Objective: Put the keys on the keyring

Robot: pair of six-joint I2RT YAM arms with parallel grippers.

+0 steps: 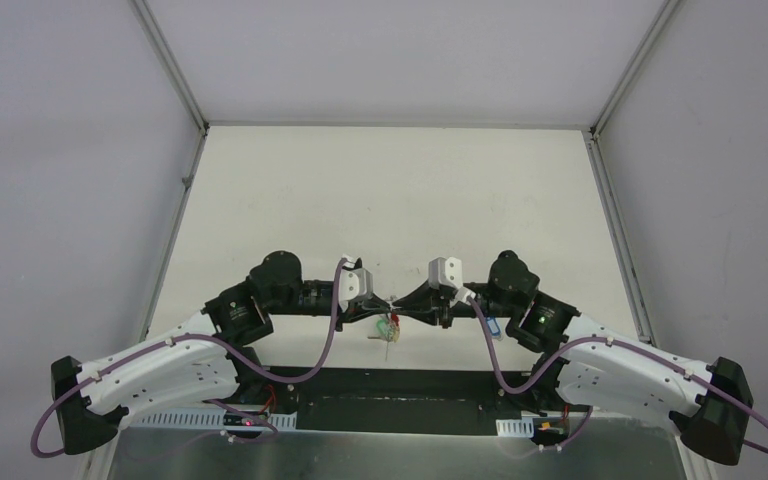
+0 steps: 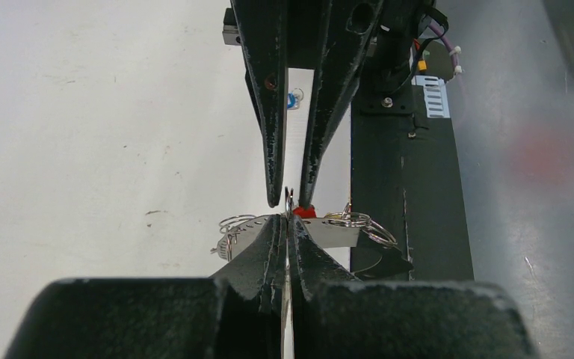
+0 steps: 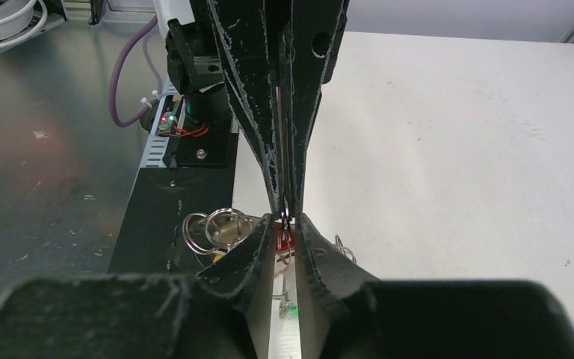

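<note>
While the shut left fingers pinched the keyring, the right fingers, a slit apart, flanked a red-tagged key against it, grip unclear; beyond the keyring a blue-tagged key lay on the desk, so threading looked unfinished

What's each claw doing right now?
Left claw: closed, pinching the keyring.
Right claw: jaws slightly apart around the red-tagged key; whether it grips cannot be told.

A robotics lab test cell: a white counter boxed in by plain pale panels on metal rails. The left arm and right arm are bolted to a black plate at the near edge.
</note>
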